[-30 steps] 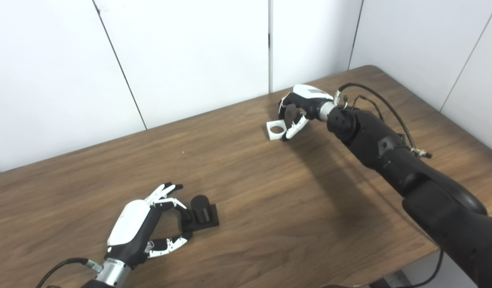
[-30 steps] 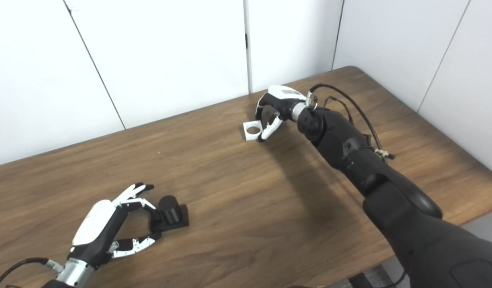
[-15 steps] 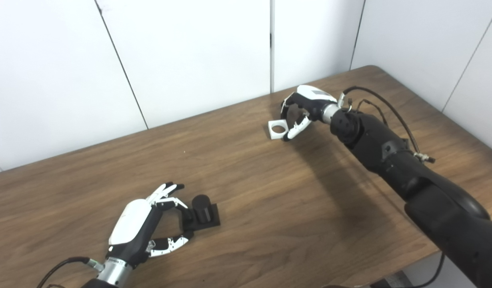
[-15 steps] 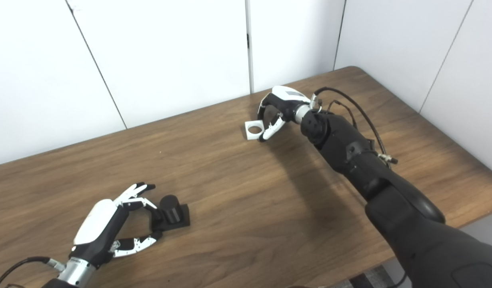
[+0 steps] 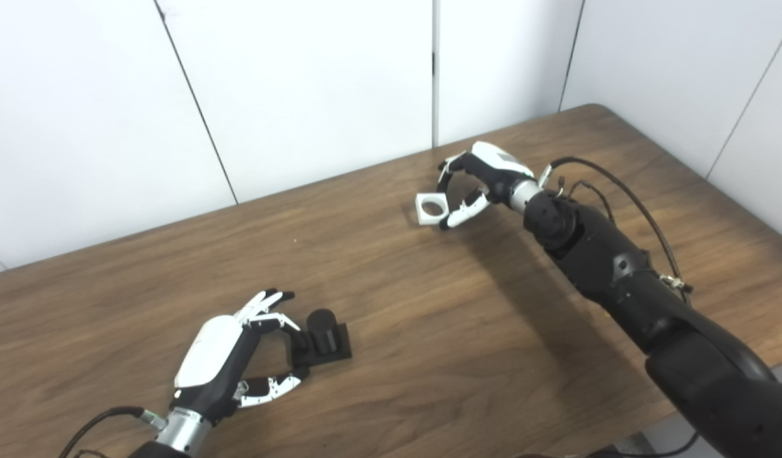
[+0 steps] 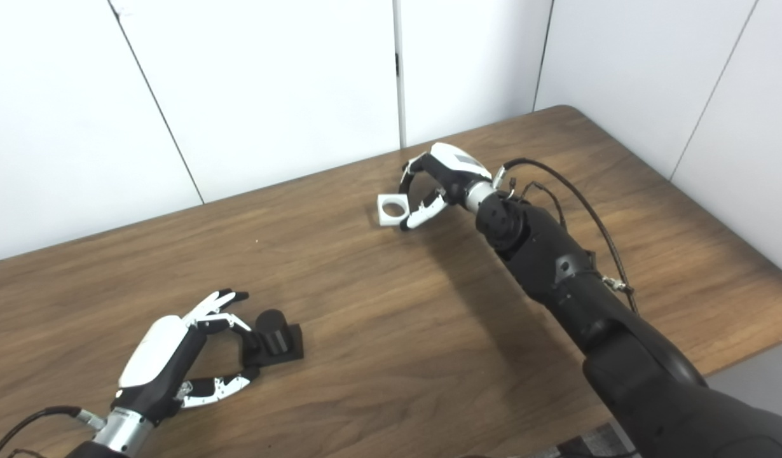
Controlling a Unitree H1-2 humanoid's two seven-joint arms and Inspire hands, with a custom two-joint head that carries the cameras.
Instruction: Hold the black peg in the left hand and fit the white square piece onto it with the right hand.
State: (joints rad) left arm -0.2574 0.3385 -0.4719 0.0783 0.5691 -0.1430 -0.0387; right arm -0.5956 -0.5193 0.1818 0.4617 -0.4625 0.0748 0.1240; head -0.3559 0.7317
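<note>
Wood-grain brown surface point(image 5: 429, 331) runs wide and bare, dark streaks along its length, white wall panels behind. Over the far side the right hand point(image 5: 477, 184) pinches the white square piece point(image 5: 431, 208) by one edge — fingers above, thumb below — and a faint shadow under it suggests it is just clear of the wood. It looks like hard, light plastic, blocky with a round hole through it; gripping the outer edges keeps that hole free. Near me the left hand point(image 6: 175, 366) is part shut, its finger and thumb pinching the base of the black peg point(image 6: 273, 340) — a matte stub on a flat square base, stiff, best held by the base.
</note>
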